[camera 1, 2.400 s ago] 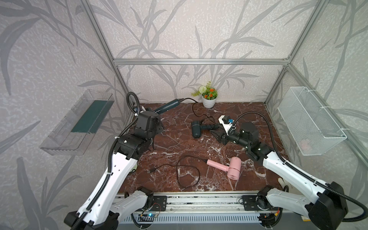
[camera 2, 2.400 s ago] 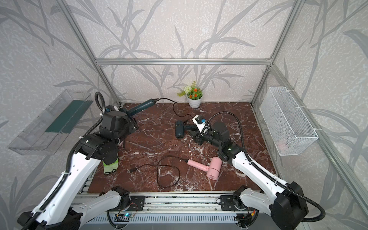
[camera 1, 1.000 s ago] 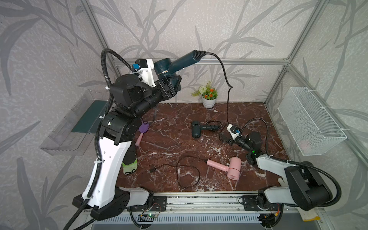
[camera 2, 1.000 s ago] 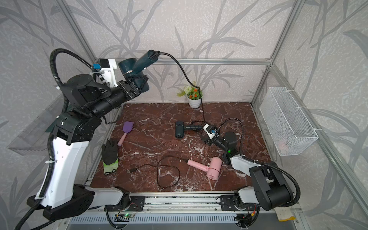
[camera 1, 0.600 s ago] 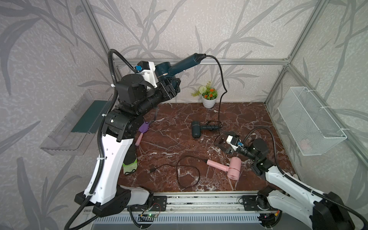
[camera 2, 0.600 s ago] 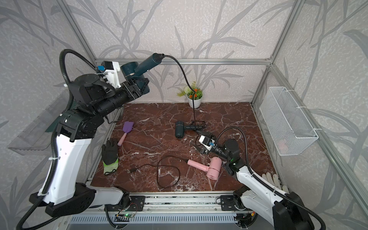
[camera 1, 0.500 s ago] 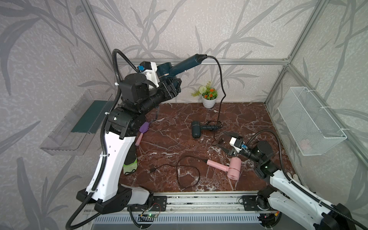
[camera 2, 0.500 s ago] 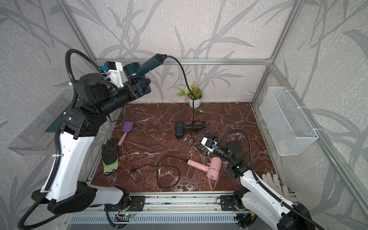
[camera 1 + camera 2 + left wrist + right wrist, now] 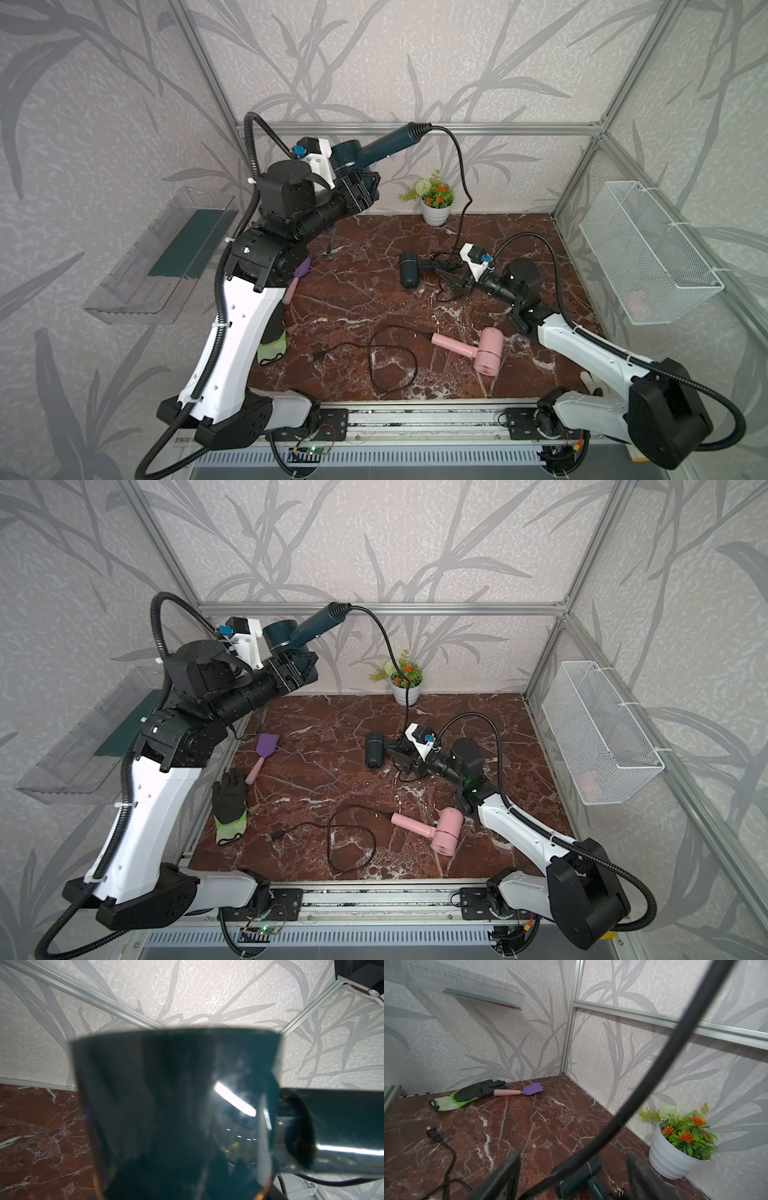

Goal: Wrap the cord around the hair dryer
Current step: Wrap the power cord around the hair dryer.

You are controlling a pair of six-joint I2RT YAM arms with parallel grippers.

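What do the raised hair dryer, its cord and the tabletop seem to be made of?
Raised hair dryer: likely glossy dark-teal plastic, sharp light reflections. Cord: probably matte black rubber, bends smoothly. Tabletop: red-brown marble look, white veins; maybe printed.

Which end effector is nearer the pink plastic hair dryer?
Right. The right end effector hovers low beyond the pink hair dryer; the left end effector is high up, farther away.

Soft, even light; top views sharp, bowed at the edges.
Close up in the left wrist view, the hair dryer (image 9: 176,1115) was dark, unfocused and streaked with white glare; the cord (image 9: 654,1076) was blurred across the right wrist view.
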